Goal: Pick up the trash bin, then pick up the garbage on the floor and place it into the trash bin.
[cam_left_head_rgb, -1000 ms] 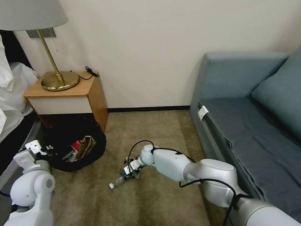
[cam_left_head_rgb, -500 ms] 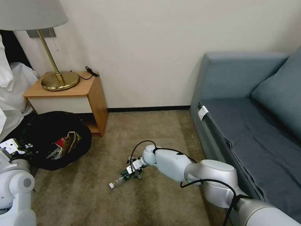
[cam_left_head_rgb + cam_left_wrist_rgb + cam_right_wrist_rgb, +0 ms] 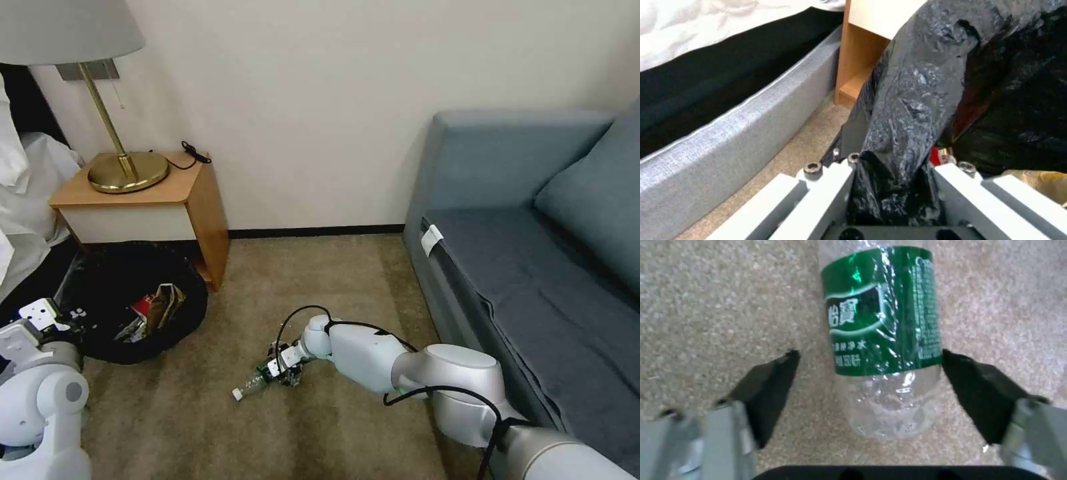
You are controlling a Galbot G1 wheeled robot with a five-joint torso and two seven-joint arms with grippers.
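Black crinkly plastic lines the trash bin [image 3: 137,307], which sits at the left of the carpet [image 3: 320,280], against the front corner of the wooden nightstand [image 3: 143,200] that carries a brass lamp [image 3: 120,167]. Tan paper [image 3: 165,303] and a red-and-white carton [image 3: 142,305] lie inside the bin. The left gripper [image 3: 896,186] is clamped on the bin's bag-covered rim, fingers [image 3: 831,186] pressed to either side of the bunched plastic. Further right, mid-carpet, the clear bottle [image 3: 257,381] with a green label lies on its side. The right gripper [image 3: 869,386] is low over it, fingers [image 3: 769,386] spread wide on either side of the bottle's base without squeezing it. A blue-grey sofa [image 3: 533,267] lines the carpet's right edge.
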